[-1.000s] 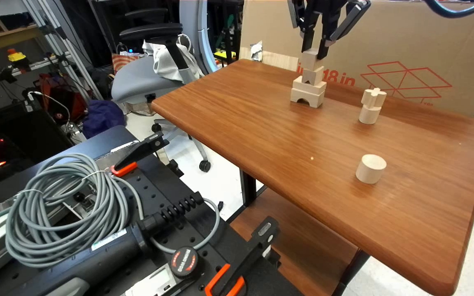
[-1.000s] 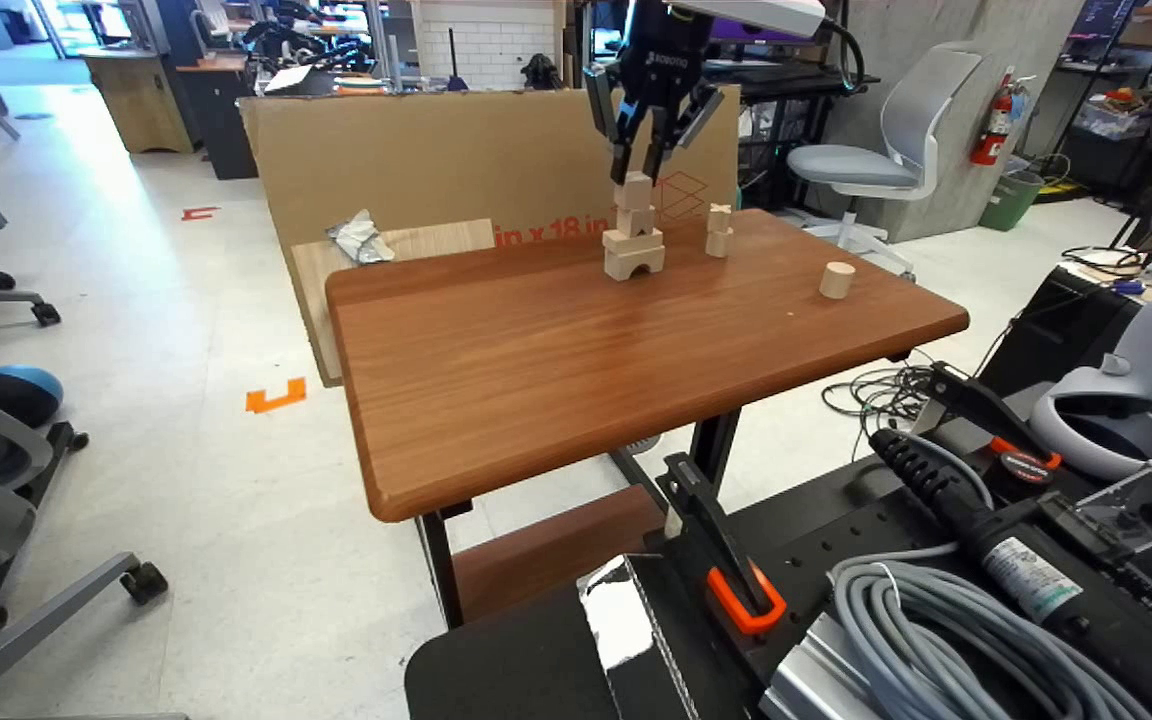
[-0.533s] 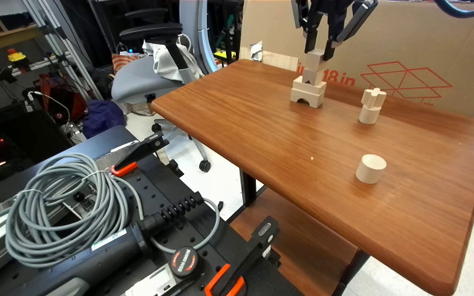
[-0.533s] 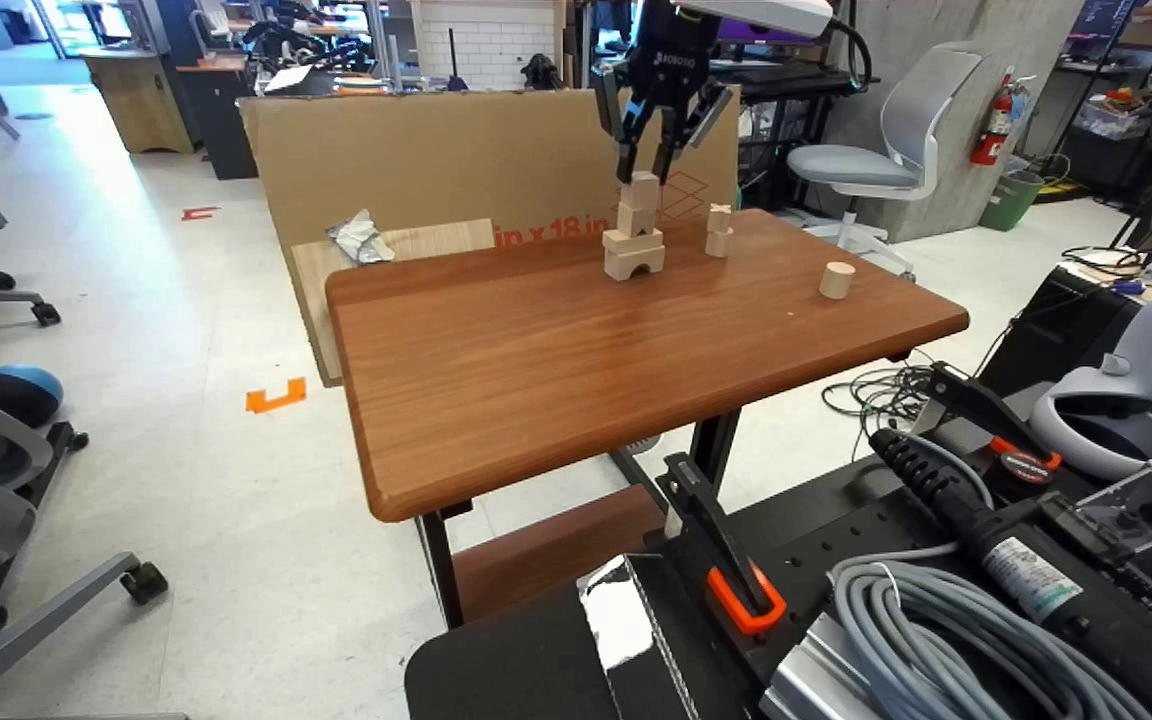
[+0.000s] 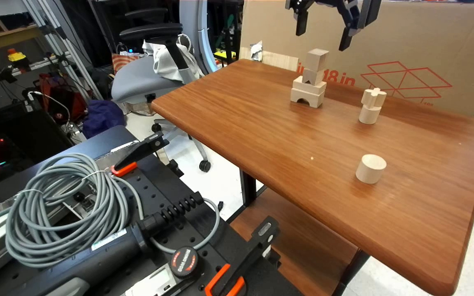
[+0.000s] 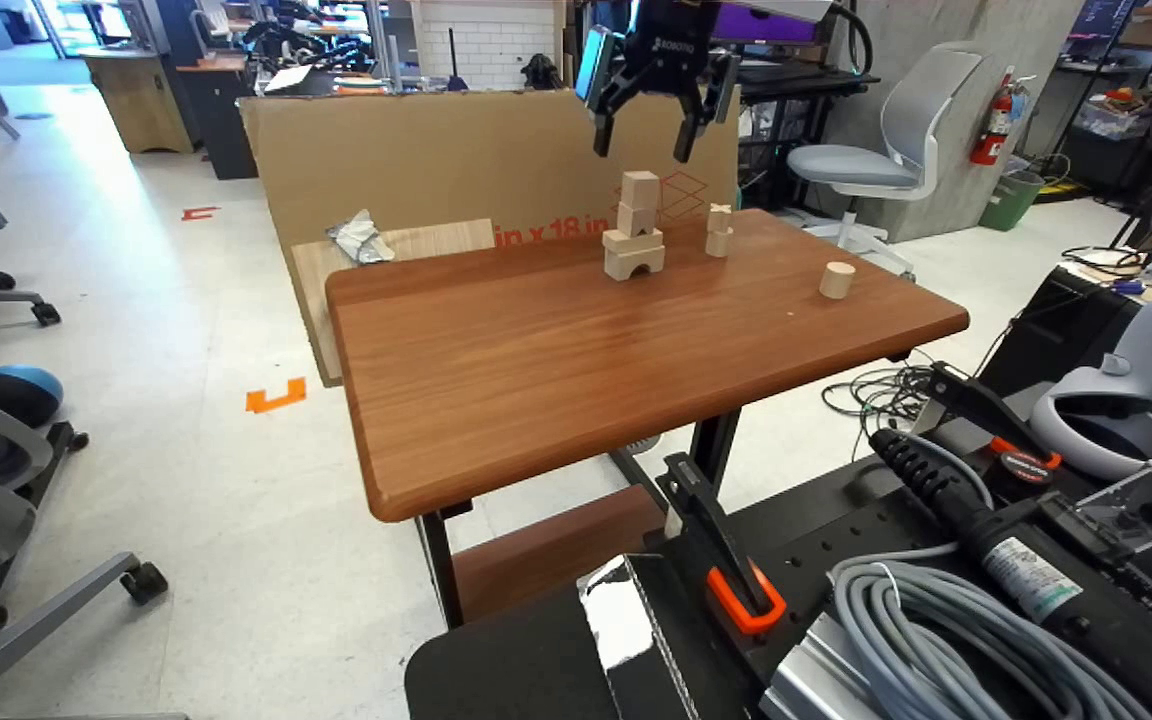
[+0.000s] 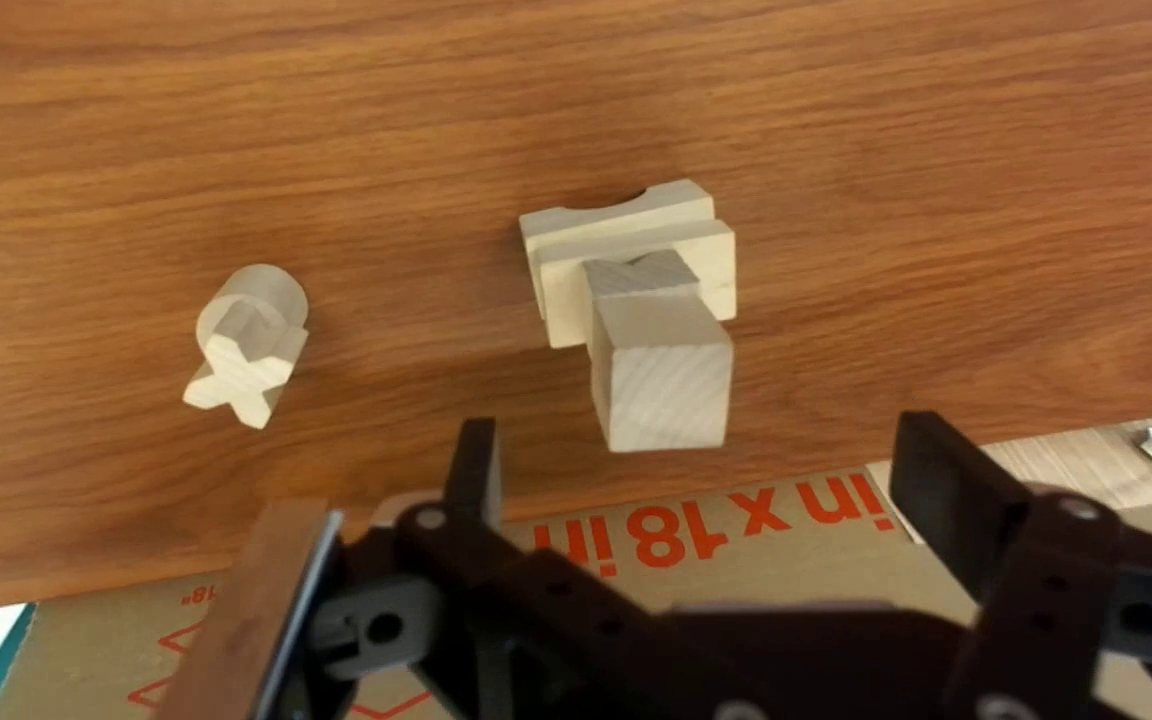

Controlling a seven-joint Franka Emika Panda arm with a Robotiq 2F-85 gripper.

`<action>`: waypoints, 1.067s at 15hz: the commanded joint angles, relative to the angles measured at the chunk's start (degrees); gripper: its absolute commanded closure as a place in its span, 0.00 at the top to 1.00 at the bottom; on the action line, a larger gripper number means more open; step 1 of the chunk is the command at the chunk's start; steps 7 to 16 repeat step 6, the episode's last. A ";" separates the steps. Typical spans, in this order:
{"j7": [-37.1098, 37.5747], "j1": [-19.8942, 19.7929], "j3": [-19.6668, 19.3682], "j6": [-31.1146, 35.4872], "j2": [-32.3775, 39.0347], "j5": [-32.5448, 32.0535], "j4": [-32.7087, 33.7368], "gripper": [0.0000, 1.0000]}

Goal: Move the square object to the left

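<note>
Wrist view: the hand (image 7: 704, 455) is spread wide, its two dark fingers (image 7: 473, 465) well apart from each other. Ahead of the gap shows a small pale cube (image 7: 671, 400) of unpainted wood, touching neither finger, with curved grain on its upturned face. It is the top piece of a stack of four. Directly under it sits a notched block (image 7: 626, 280), then a wider flat block (image 7: 564, 305), and at the bottom an arch-shaped block (image 7: 626, 222). To the left here, a short cylinder (image 7: 271, 290) carries a cross-shaped block (image 7: 236, 375).

In both exterior views the stack stands upright on the far part of the worktop (image 5: 261, 119), and the hand hangs above it, both fingers apart from the cube. Seen from these sides, the short cylinder and its cross-shaped block are to the right of the stack, with a gap between. In an exterior view a lone cylinder (image 5: 370, 169) stands upright at the near right, well apart from both.

Beyond the far edge rises a cardboard sheet (image 6: 436, 150) with red print. In an exterior view a crumpled silvery scrap (image 6: 360, 240) is by the far left corner of the worktop, and an office chair (image 6: 866, 170) stands past its right end. In an exterior view a dark bench (image 5: 272, 275) at the near left bears a coil of grey cable (image 5: 111, 201) and a black-and-orange clamp (image 5: 249, 251).
</note>
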 commanded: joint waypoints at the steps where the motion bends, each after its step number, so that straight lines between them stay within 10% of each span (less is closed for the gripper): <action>1: 4.04 0.88 -1.06 -1.81 -5.94 -0.96 -3.07 1.00; 16: 4.63 0.28 -0.79 -3.80 -5.64 -0.08 -1.28 1.00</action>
